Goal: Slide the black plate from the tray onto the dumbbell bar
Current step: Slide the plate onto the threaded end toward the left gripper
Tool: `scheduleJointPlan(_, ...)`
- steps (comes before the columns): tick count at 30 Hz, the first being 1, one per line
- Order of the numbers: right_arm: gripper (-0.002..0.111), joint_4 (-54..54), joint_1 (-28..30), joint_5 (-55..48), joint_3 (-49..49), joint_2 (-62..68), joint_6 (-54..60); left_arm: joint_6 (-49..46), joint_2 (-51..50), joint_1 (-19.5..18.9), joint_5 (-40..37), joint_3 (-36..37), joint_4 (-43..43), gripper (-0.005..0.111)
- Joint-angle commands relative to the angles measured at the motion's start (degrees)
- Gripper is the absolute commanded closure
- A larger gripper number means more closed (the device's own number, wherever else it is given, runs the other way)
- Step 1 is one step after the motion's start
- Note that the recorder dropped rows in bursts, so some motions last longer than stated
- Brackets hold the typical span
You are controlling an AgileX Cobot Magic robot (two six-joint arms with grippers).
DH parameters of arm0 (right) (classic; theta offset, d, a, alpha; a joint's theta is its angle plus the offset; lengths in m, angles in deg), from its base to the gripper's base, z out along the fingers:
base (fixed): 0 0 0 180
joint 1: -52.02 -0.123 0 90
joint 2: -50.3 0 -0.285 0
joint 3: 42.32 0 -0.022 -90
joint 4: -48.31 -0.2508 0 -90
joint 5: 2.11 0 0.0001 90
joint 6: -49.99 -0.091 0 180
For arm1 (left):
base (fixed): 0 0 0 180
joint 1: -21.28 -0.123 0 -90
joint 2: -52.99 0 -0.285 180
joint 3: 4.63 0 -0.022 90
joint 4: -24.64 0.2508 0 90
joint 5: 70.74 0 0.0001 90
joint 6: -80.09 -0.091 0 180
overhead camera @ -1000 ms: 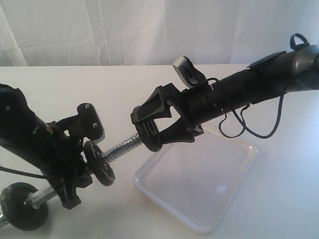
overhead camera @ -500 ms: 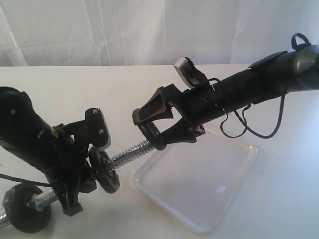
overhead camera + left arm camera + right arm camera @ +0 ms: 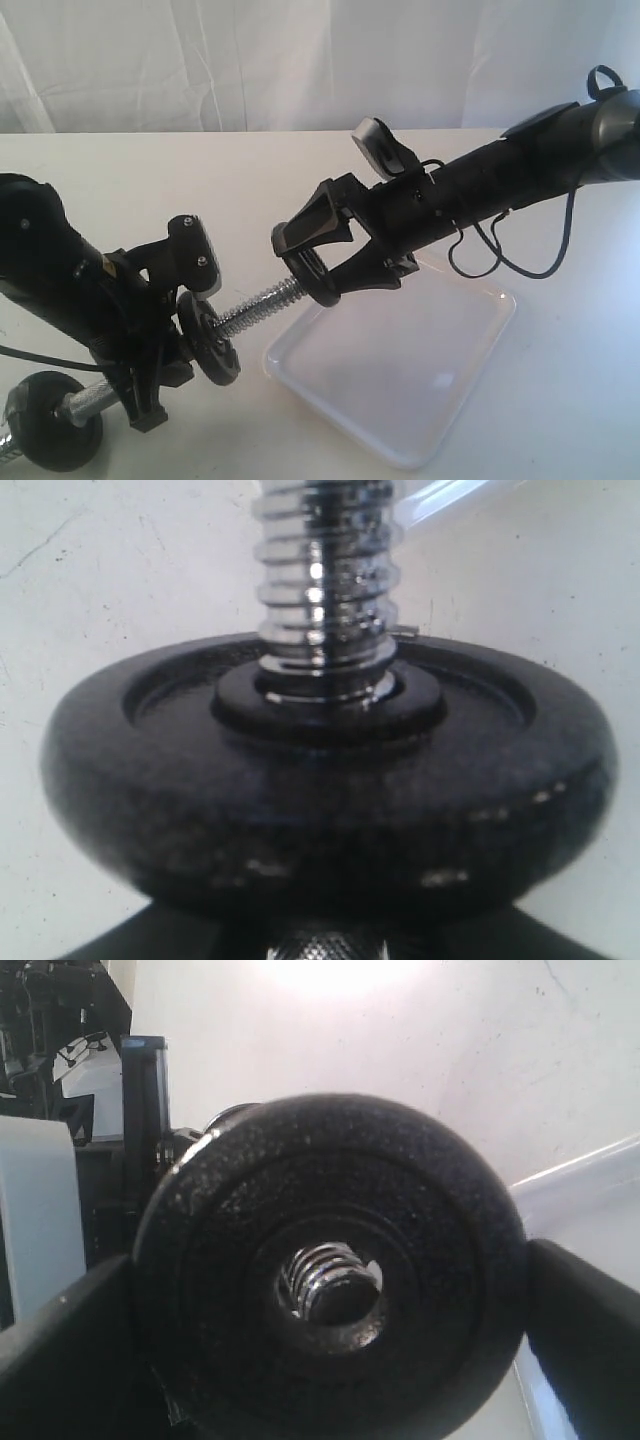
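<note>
My right gripper (image 3: 312, 262) is shut on the black plate (image 3: 318, 272), held on edge above the near-left corner of the white tray (image 3: 420, 370). In the right wrist view the plate (image 3: 330, 1270) fills the gap between the two fingers (image 3: 590, 1330), and the threaded tip of the dumbbell bar (image 3: 322, 1278) sits inside its centre hole. My left gripper (image 3: 150, 365) is shut on the bar (image 3: 255, 303), which slants up to the right. Another black disc (image 3: 210, 338) sits on the bar just past the left fingers; it fills the left wrist view (image 3: 330, 780) with the thread (image 3: 325, 580) rising from it.
A further black disc (image 3: 50, 420) sits on the bar's low end at the bottom left, near the table's front edge. The tray's rim (image 3: 590, 1175) shows beside the plate. A white curtain hangs behind the table (image 3: 250, 180).
The left arm has shifted the bar and its disc a little right and down. The right gripper with the plate has drifted slightly right; the bar's tip stays at the plate's hole.
</note>
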Motion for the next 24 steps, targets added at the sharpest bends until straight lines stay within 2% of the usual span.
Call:
scheduleJointPlan(1,0.108,-2.42,0.49,-2.45,-0.04,-0.85,-1.13,2.37,2.39,0.34,2.87,-1.23,-2.41,0.107)
scheduleJointPlan(17,0.108,-2.87,0.14,-2.45,0.97,-0.85,-1.50,2.34,2.39,0.34,4.57,-1.23,-2.41,0.107)
scheduleJointPlan(24,0.108,-2.85,-2.65,-2.45,0.97,-0.85,-1.50,2.72,2.39,0.34,5.23,-1.23,-2.41,0.107)
